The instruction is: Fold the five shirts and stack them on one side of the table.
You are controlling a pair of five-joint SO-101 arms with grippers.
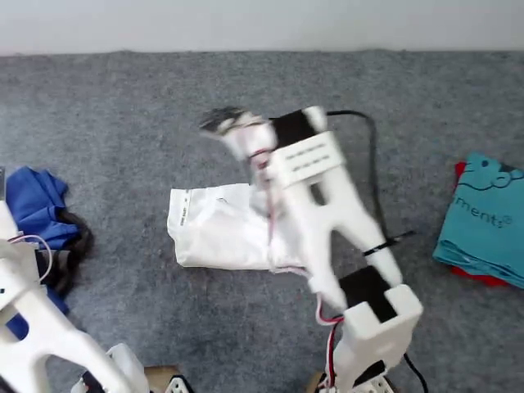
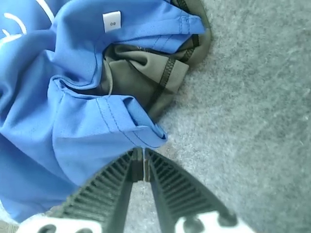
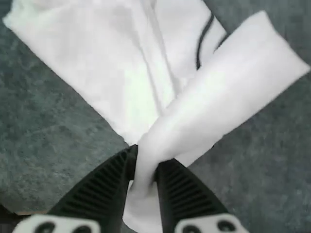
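A partly folded white shirt (image 1: 217, 229) lies mid-table on the grey carpet (image 1: 123, 106). My right gripper (image 3: 144, 167) is shut on a lifted flap of this white shirt (image 3: 218, 102), with the rest of it (image 3: 112, 63) spread below. In the high view the right gripper (image 1: 229, 127) hangs above the shirt's far edge. My left gripper (image 2: 142, 162) is shut with nothing in it, just over the edge of a crumpled blue shirt (image 2: 73, 111) that lies over an olive shirt (image 2: 146, 68). That blue shirt (image 1: 33, 201) sits at the table's left side.
A folded teal shirt (image 1: 483, 217) rests on a red shirt (image 1: 479, 277) at the right edge. The right arm's black cable (image 1: 372, 155) runs across the carpet behind it. The left arm (image 1: 33, 319) stands at the front left corner.
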